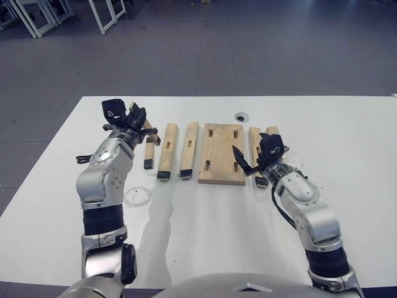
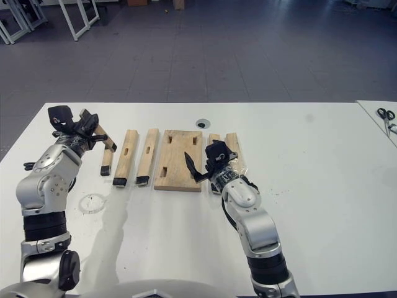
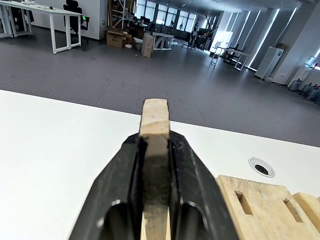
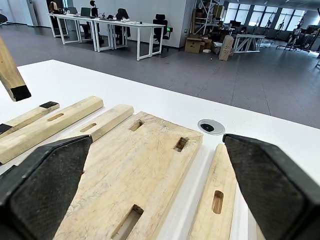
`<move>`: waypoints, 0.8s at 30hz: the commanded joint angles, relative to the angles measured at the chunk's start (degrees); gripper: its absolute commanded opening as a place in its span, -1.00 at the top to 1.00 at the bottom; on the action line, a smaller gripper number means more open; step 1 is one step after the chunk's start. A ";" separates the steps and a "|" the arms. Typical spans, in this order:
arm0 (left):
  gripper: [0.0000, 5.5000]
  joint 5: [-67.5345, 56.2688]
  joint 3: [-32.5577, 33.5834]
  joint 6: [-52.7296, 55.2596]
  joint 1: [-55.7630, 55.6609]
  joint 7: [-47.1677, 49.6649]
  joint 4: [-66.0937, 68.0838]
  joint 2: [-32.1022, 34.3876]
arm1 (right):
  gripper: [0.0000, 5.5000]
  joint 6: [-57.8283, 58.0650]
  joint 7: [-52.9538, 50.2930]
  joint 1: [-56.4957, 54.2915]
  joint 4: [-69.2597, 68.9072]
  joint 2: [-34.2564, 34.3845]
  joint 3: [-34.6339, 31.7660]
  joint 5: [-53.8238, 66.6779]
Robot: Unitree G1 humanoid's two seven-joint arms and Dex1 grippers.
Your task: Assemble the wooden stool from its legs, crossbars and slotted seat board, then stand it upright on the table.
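Note:
The slotted seat board [image 1: 221, 154] lies flat in the middle of the white table [image 1: 347, 149]. To its left lie two legs and a crossbar side by side [image 1: 149, 153] [image 1: 168, 151] [image 1: 189, 149]; two more wooden pieces [image 1: 255, 144] lie to its right. My left gripper [image 1: 138, 124] is raised over the leftmost piece, shut on a wooden crossbar [image 1: 149, 132] that has a dark tip; in the left wrist view the crossbar [image 3: 154, 120] sticks out between the fingers. My right gripper [image 1: 253, 155] hovers open over the board's right edge and the pieces beside it, holding nothing.
A round cable hole [image 1: 241, 116] sits in the table just behind the board. A clear ring [image 1: 137, 196] lies on the table near my left arm. Scissors [image 2: 386, 115] rest on a neighbouring table at far right. Bare table surface stretches in front of the parts.

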 commanded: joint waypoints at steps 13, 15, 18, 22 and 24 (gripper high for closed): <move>0.84 11.04 -4.44 -17.68 -5.72 -1.93 21.29 -5.10 | -0.76 -1.85 -0.43 -0.94 3.02 1.54 0.05 -1.56; 0.84 11.13 -4.30 -18.50 -5.80 -2.23 22.87 -5.61 | -0.76 -1.98 -0.41 -1.02 3.17 1.56 -0.01 -1.63; 0.84 11.46 -4.29 -19.36 -5.78 -2.48 24.10 -6.20 | -0.76 -2.22 -0.33 -1.22 3.46 1.52 -0.06 -1.70; 0.84 12.29 -4.77 -20.05 -5.42 -2.63 25.66 -6.58 | -0.76 -2.60 -0.36 -1.40 3.88 1.60 -0.10 -1.89; 0.84 13.12 -5.04 -20.17 -4.93 -2.19 25.80 -6.61 | -0.76 -2.65 -0.33 -1.42 3.94 1.71 -0.08 -2.02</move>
